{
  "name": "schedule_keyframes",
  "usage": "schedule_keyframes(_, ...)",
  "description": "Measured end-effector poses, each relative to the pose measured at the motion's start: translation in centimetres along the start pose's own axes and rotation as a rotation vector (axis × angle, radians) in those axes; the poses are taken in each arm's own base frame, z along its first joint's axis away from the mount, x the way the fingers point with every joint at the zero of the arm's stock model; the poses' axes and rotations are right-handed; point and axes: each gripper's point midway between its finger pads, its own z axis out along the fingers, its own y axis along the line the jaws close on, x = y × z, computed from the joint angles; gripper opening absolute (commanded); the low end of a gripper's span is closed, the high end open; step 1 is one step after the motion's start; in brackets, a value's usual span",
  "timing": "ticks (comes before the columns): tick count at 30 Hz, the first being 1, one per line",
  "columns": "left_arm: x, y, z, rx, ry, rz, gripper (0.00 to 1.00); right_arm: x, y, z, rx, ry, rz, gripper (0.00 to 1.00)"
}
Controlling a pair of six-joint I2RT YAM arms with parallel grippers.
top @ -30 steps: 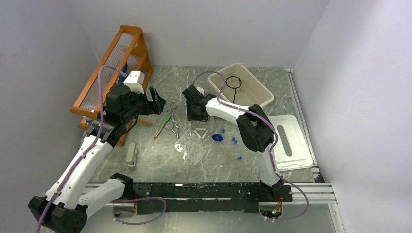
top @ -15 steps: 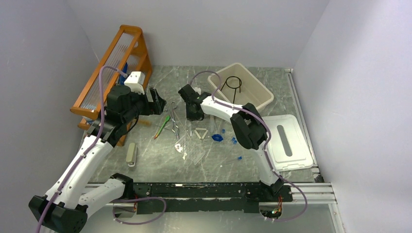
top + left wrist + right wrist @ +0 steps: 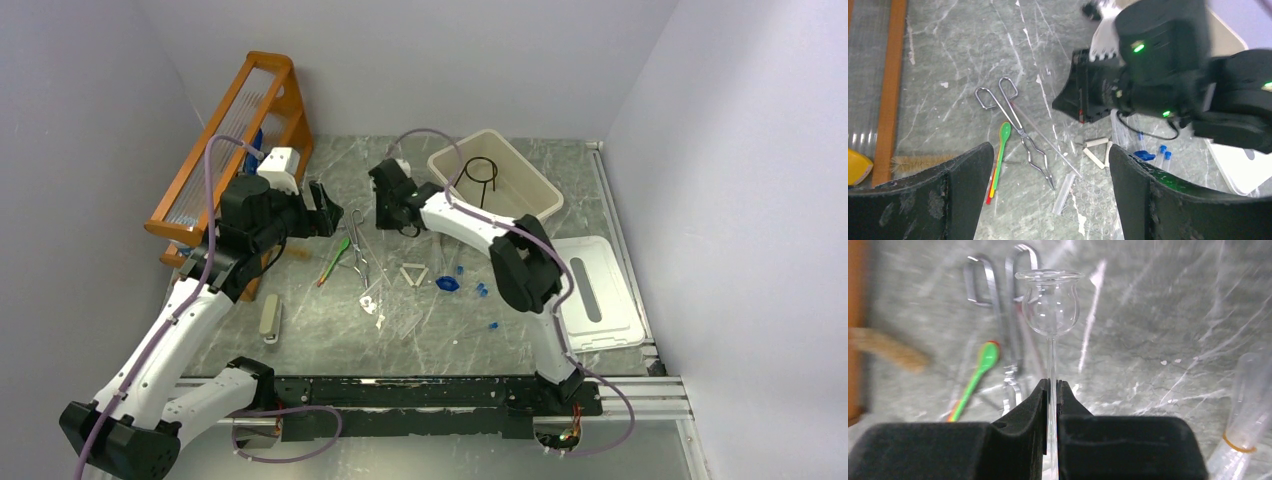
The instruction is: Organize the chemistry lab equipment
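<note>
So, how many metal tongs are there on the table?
1. The metal tongs lie flat on the table beside the green spatula, ring handles toward the back. Part of the table is covered, so another may be hidden.

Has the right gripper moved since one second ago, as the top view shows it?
Yes. The right gripper, shut on a glass tube, has drawn away from the white triangle, upward and slightly left in the top view.

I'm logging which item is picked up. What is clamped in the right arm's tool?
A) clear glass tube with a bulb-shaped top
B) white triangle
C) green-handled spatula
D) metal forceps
A: the right wrist view shows the right tool shut on the stem of the clear glass tube with a bulb-shaped top.
</note>
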Motion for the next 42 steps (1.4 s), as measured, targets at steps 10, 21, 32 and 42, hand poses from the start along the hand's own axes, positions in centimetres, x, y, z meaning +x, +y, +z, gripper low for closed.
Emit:
schedule_keyframes(10, 0.2, -1.3, -0.1, 0.073, 0.014, 0.004, 0.88, -15.3, -2.5, -14.6, -0.165, -0.377, -0.017, 0.00)
schedule_keyframes(21, -0.5, -2.0, -0.3, 0.106, 0.005, 0.017, 0.88, -16.3, -16.6, -17.4, 0.050, -0.334, -0.178, 0.00)
schedule_keyframes(32, 0.1, -2.1, 0.2, 0.117, 0.033, 0.014, 0.87, -13.1, -17.8, -15.9, -0.021, -0.211, -0.439, 0.00)
schedule_keyframes(42, 0.6, -2.1, 0.8, 0.118, 0.055, 0.008, 0.87, -8.3, -19.3, -11.2, -0.059, -0.048, -0.488, 0.00)
